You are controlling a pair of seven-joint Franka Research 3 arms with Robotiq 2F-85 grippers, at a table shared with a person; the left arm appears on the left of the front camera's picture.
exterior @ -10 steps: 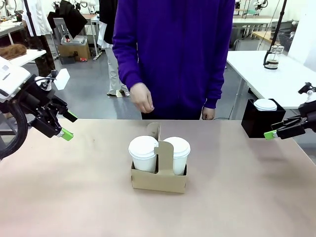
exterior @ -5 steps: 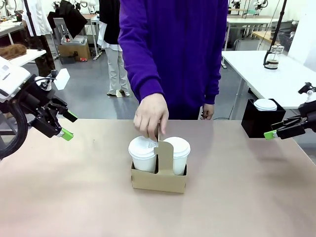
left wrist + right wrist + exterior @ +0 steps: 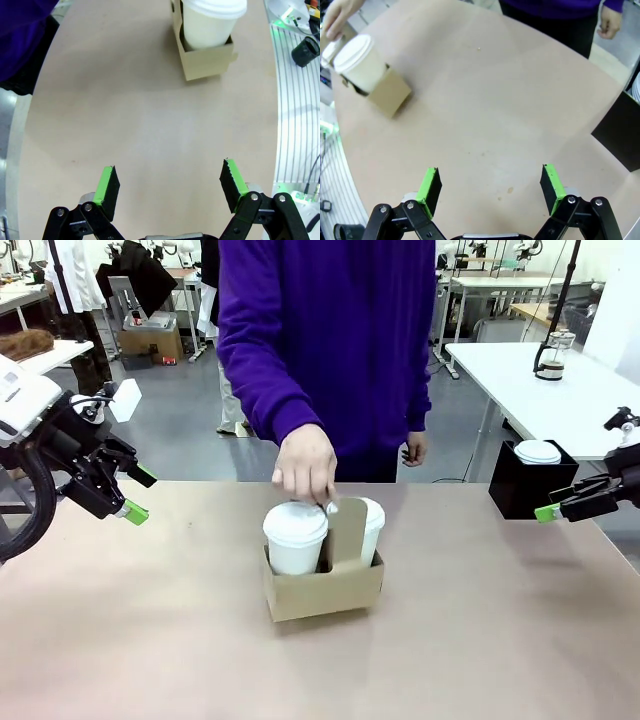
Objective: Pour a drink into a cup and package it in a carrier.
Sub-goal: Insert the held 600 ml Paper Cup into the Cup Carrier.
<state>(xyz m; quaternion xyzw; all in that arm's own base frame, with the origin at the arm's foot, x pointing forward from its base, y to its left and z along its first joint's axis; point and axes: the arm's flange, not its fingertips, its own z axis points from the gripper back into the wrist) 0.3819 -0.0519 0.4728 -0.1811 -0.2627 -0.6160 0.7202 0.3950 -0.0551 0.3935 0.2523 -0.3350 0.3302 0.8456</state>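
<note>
Person's hand (image 3: 306, 468) pinching the carrier (image 3: 322, 585) handle mid-table

2 lidded cups sit inside. Left gripper (image 3: 133, 493) and right gripper (image 3: 560, 503) hover at the table's sides, jaws wide, holding nothing.

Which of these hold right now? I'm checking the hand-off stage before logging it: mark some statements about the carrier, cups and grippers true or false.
1. The person's hand grips the carrier by its handle. True.
2. The carrier holds a single cup. False: two lidded white cups sit in it.
3. The left gripper is open and empty. True.
4. The right gripper clamps a cup. False: it is open, holding nothing.
</note>
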